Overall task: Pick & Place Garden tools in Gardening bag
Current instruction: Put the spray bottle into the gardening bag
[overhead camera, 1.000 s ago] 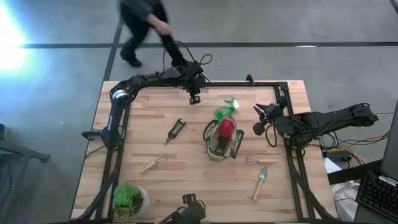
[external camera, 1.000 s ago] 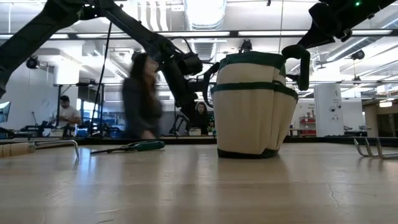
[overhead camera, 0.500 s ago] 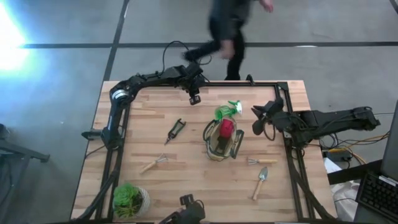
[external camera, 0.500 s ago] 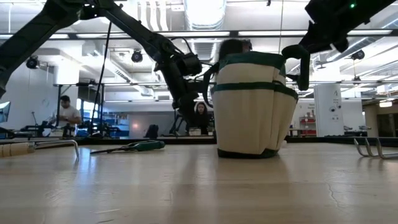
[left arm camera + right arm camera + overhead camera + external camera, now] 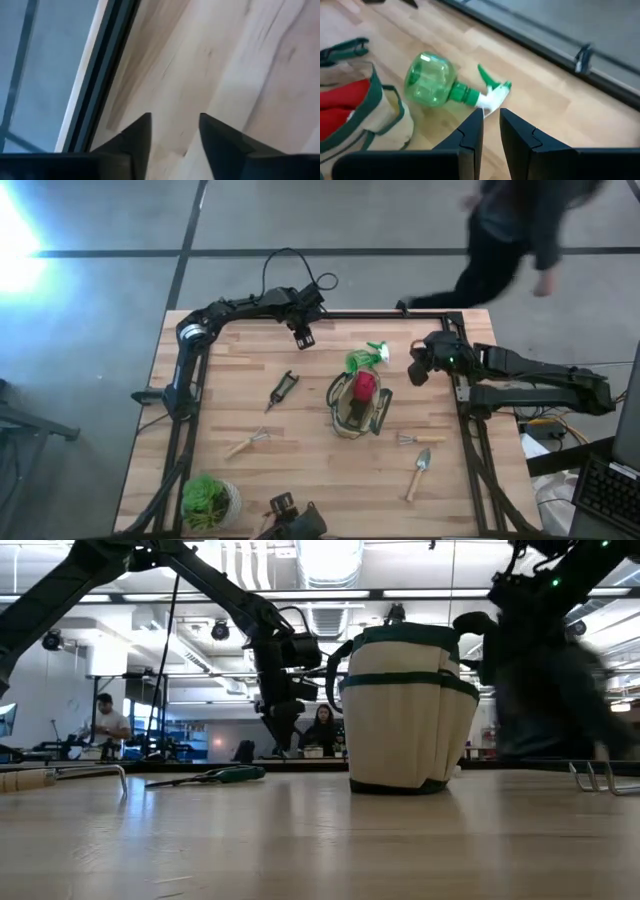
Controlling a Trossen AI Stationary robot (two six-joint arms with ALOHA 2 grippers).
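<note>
The right gripper hangs above the far right part of the table, its fingers only a narrow gap apart and holding nothing. Just ahead of the fingertips lies the green spray bottle on its side, white-and-green trigger head nearest the fingers, round body beyond it and touching the rim of the gardening bag. The bag stands upright mid-table with something red, like cloth, already inside.

The step in hand looks like picking up the spray bottle. To do it well, the fingers likely need to spread wider first, since the present gap seems too slim for anything but the neck. The neck between trigger and body is probably the surest hold; the round body may roll or slip. Come down straight so the bottle is not pushed against the bag.

The left gripper waits over bare wood near the table's far edge, fingers apart and empty. The pruners, the fork, the rake and the trowel lie on the table, well away from both sets of fingers.
</note>
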